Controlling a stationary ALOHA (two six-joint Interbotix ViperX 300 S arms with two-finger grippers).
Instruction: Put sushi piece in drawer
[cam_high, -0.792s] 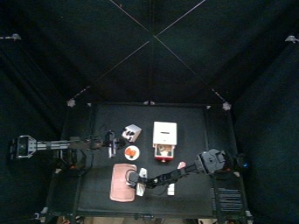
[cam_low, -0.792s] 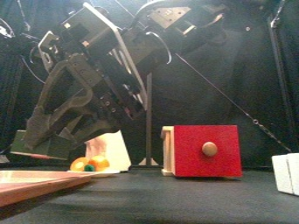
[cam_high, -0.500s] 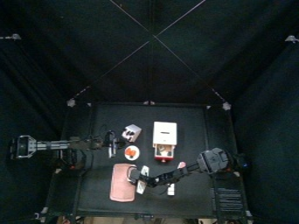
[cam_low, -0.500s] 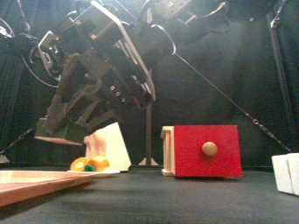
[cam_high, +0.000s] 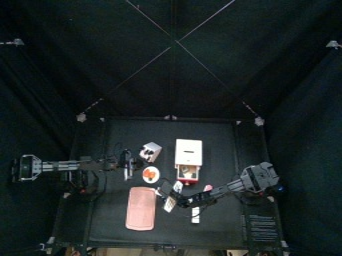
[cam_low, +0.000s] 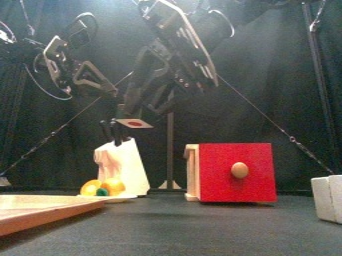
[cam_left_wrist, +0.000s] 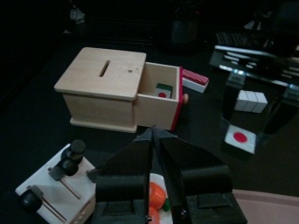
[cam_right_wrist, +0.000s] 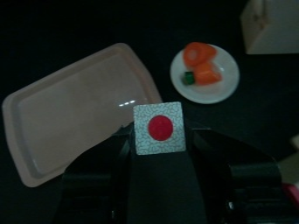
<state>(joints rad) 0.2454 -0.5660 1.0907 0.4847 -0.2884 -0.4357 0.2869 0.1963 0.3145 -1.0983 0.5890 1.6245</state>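
My right gripper (cam_right_wrist: 159, 140) is shut on a sushi piece (cam_right_wrist: 158, 128), a white square with a red dot. It holds the piece in the air above the table's front, between the pink board and the drawer; this also shows in the front view (cam_low: 134, 123) and the left wrist view (cam_left_wrist: 239, 137). The drawer (cam_high: 189, 152), a white box, stands mid-table. Its red-fronted tray (cam_low: 234, 172) is pulled out toward the front (cam_left_wrist: 163, 87). My left gripper (cam_left_wrist: 151, 136) is half open and empty, resting left of the drawer (cam_high: 127, 160).
A white plate (cam_high: 151, 174) with orange carrot pieces lies left of the open tray. A flat pink board (cam_high: 139, 208) lies at the front left. A white oblong block with a red striped top lies beside the drawer. A white cube (cam_low: 327, 198) stands at the front right.
The right gripper has risen from low over the pink board and drawn back to the right, with the sushi piece in its jaws. The left arm has not moved.
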